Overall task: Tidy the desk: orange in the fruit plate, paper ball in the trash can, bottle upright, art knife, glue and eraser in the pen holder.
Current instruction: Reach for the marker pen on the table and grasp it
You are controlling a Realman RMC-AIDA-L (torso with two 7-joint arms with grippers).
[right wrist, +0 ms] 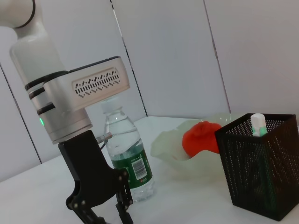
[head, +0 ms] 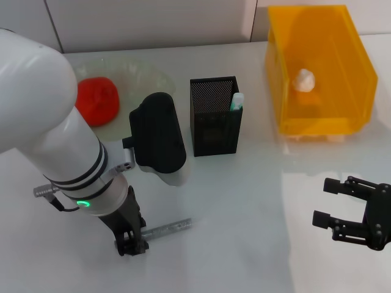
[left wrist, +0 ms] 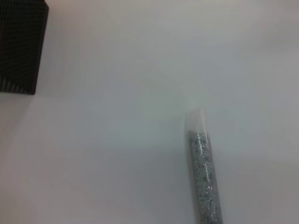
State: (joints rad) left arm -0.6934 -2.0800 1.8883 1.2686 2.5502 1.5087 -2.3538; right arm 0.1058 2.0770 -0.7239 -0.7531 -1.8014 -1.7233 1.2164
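Head view, nearest first: the left end effector [head: 131, 243] is down at the white worktop [head: 244, 201], its black fingers set at one end of the slim grey metallic art knife [head: 168, 229], which lies flat; whether the fingers are clamped on it I cannot tell. The left wrist view shows the same glittery grey stick [left wrist: 204, 179] with a pale tip, lying on the bare surface. The right end effector [head: 357, 215] hangs low on the right side, fingers spread apart and holding nothing, well apart from everything else. Farther back, the square black metal mesh pen holder [head: 214, 116] stands upright with the slim bright green glue stick [head: 236, 101] poking out of one corner. Behind the left arm, the right wrist view shows the clear plastic water bottle [right wrist: 127, 154] with a green label standing upright. Beyond it sits the wide, pale green glass fruit plate [head: 146, 79], holding the red-orange round orange [head: 96, 101]. At the far right stands the large translucent yellow-orange plastic trash can [head: 321, 70], with the white crumpled paper ball [head: 304, 80] inside.
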